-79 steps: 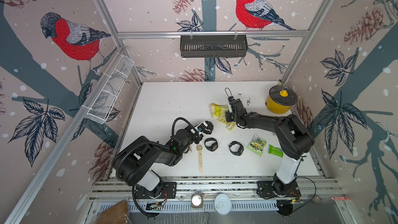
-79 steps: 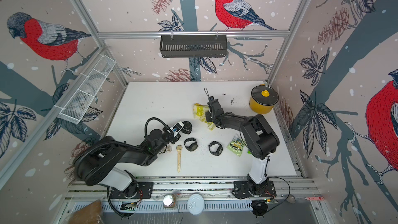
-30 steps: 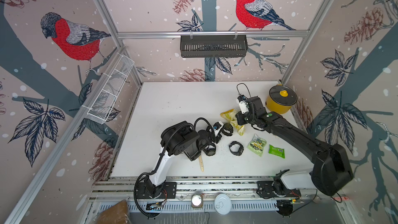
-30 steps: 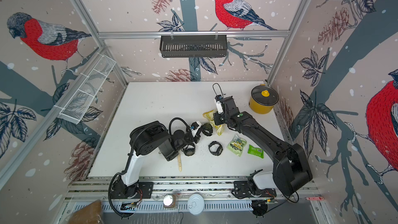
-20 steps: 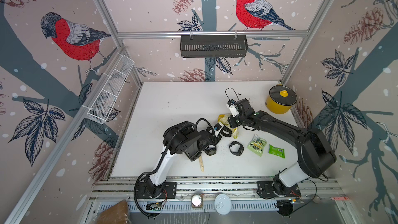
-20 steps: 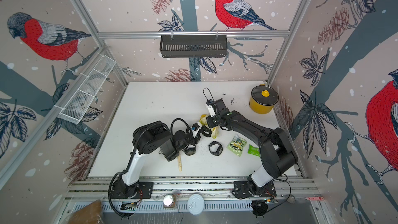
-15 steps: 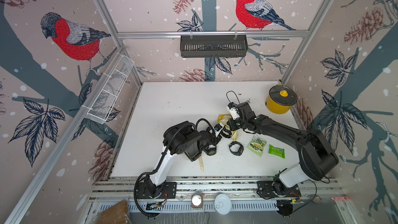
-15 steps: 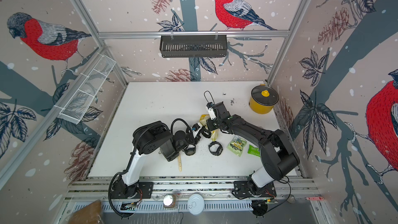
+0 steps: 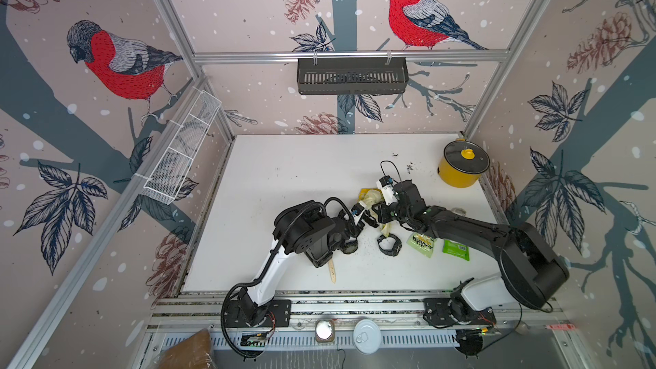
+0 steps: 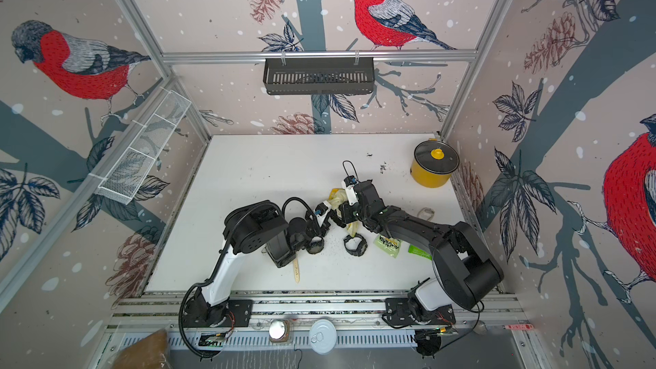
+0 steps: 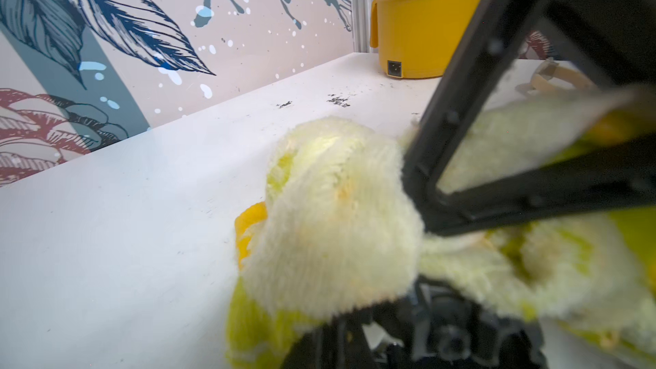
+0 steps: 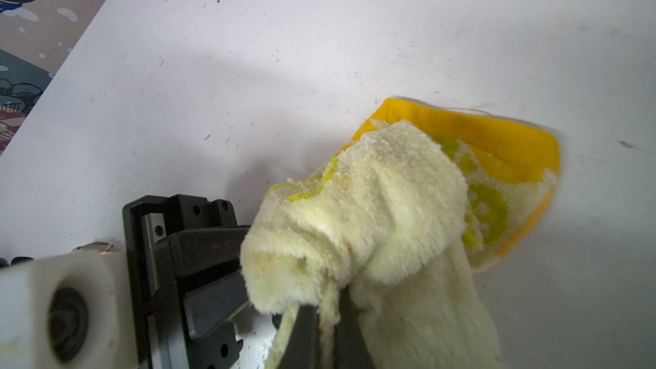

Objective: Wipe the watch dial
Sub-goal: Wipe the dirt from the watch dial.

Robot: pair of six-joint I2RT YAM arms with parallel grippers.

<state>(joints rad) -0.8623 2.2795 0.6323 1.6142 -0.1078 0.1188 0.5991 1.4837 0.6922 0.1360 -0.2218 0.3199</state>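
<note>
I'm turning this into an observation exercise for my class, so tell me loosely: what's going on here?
Two robot arms meet over the middle of the table. The right claw is shut on a yellow cloth and holds it against what looks like a black watch gripped in the left claw. The cloth hides the dial, so wiping seems under way. A few spare watches lie on the table close by.
</note>
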